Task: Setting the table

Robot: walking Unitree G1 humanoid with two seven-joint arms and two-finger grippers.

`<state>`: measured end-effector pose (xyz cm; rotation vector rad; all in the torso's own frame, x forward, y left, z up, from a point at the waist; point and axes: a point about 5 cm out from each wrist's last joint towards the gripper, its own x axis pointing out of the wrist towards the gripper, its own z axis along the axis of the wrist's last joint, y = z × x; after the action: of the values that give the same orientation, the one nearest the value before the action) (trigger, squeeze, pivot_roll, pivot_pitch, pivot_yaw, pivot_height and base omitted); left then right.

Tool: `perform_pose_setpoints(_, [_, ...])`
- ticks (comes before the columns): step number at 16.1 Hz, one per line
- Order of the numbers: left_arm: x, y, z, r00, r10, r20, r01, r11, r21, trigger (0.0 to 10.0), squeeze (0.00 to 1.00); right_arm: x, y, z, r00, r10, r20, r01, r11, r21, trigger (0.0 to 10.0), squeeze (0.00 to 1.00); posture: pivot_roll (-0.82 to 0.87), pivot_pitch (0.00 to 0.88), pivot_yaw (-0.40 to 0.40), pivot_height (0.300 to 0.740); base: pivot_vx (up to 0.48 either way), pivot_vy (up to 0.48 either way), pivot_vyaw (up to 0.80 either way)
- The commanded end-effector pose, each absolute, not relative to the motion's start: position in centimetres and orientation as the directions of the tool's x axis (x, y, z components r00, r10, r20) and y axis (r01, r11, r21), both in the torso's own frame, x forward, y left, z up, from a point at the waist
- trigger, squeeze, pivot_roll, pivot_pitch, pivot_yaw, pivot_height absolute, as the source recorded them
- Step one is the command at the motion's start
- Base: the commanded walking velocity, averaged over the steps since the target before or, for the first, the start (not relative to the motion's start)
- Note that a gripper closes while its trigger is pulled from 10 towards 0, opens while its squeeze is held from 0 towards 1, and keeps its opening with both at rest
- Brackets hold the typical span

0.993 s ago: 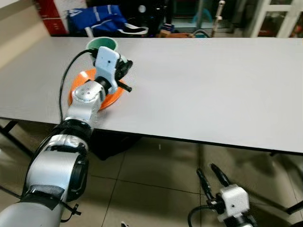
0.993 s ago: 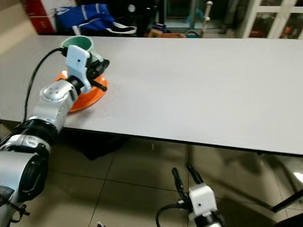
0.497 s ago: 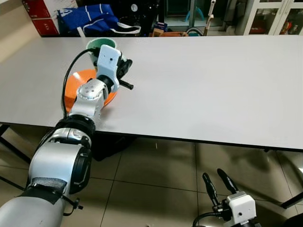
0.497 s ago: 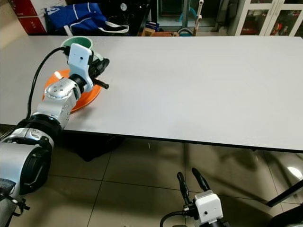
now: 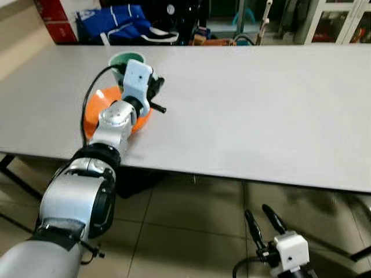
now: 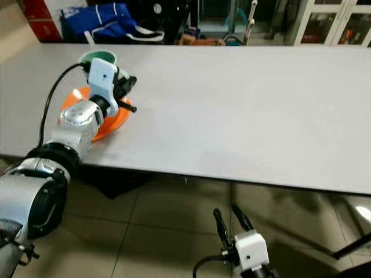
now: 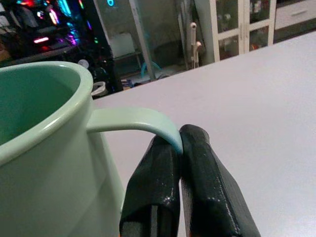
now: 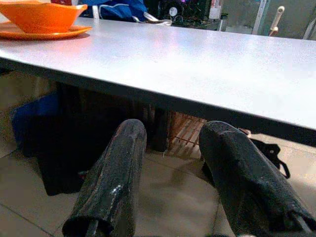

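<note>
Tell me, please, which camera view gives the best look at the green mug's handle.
The left wrist view: the green mug is close up, and the left gripper is shut on its handle. In the eye views the mug is small and partly hidden behind the arm, its handle not discernible.

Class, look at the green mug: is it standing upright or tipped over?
Upright. The green mug has its rim on top and handle level, pinched by the left tool.

No words, brands or numbers can be read anywhere. The blue bag [image 5: 119, 20] beyond the bench [image 5: 261, 104] bears white markings too blurred to make out, and the glowing screens [image 7: 54, 12] stay illegible.
</note>
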<state>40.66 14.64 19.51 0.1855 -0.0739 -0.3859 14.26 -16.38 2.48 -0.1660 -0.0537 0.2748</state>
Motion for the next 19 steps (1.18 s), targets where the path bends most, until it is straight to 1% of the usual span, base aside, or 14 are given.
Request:
perform_pose_setpoints(1, [41.0,13.9,20.7,0.912,-0.408,0.050,0.387,0.894,0.226,0.0,0.00,14.4,-16.1,2.7,0.959,0.280,0.038,-0.270,0.947,-0.171,10.0,0.00,-0.32,0.020,0.142,0.740,0.480,0.000,0.00])
perform_pose_setpoints(7, [41.0,12.6,20.6,0.896,-0.442,0.036,0.419,0.870,0.261,0.0,0.00,14.4,-15.8,2.8,0.960,0.278,0.040,-0.268,0.949,-0.166,10.0,0.00,-0.32,0.023,0.145,0.740,0.480,0.000,0.00])
perform_pose_setpoints(11, [41.0,12.1,20.7,0.890,-0.455,0.030,0.433,0.864,0.255,0.0,0.00,14.4,-15.5,2.7,0.958,0.285,0.037,-0.277,0.951,-0.139,10.0,0.00,-0.33,0.037,0.153,0.740,0.000,0.000,0.00])
perform_pose_setpoints(12, [40.9,11.8,20.2,0.885,-0.465,0.006,0.448,0.857,0.253,0.0,0.00,14.7,-14.9,2.7,0.926,0.378,0.022,-0.372,0.919,-0.135,10.0,0.00,-0.33,0.039,0.153,0.740,0.000,0.000,0.00])
perform_pose_setpoints(13, [40.8,11.8,20.0,0.884,-0.467,-0.005,0.453,0.856,0.249,0.0,0.00,14.7,-14.7,2.6,0.906,0.424,0.011,-0.419,0.898,-0.133,10.0,0.00,-0.33,0.039,0.153,0.740,0.000,0.000,0.00])
perform_pose_setpoints(14, [40.8,11.7,19.8,0.883,-0.469,-0.012,0.457,0.855,0.245,0.0,0.00,17.0,-15.6,4.9,0.899,0.437,0.044,-0.426,0.892,-0.152,10.0,0.00,-0.36,0.043,0.143,0.740,0.000,0.000,0.00])
perform_pose_setpoints(15, [40.8,11.7,19.7,0.885,-0.466,-0.016,0.456,0.857,0.241,0.0,0.00,22.1,-17.3,11.5,0.881,0.457,0.124,-0.430,0.882,-0.194,10.0,0.00,-0.36,0.043,0.143,0.740,0.000,0.000,0.00])
perform_pose_setpoints(16, [40.8,11.7,19.7,0.887,-0.461,-0.015,0.451,0.862,0.232,0.0,0.00,23.5,-17.8,14.6,0.870,0.469,0.155,-0.435,0.876,-0.208,10.0,0.00,-0.36,0.044,0.130,0.740,0.000,0.000,0.00])
perform_pose_setpoints(18, [40.9,11.8,19.8,0.894,-0.448,-0.012,0.440,0.871,0.220,0.0,0.00,23.6,-18.3,15.3,0.868,0.472,0.153,-0.437,0.874,-0.212,10.0,0.00,-0.37,0.048,0.114,0.740,0.000,0.000,0.00])
perform_pose_setpoints(19, [41.0,11.9,19.9,0.897,-0.442,-0.014,0.434,0.874,0.220,0.0,0.00,23.1,-18.8,15.4,0.867,0.480,0.137,-0.448,0.869,-0.211,10.0,0.00,-0.38,0.059,0.110,0.740,0.000,0.000,0.00])
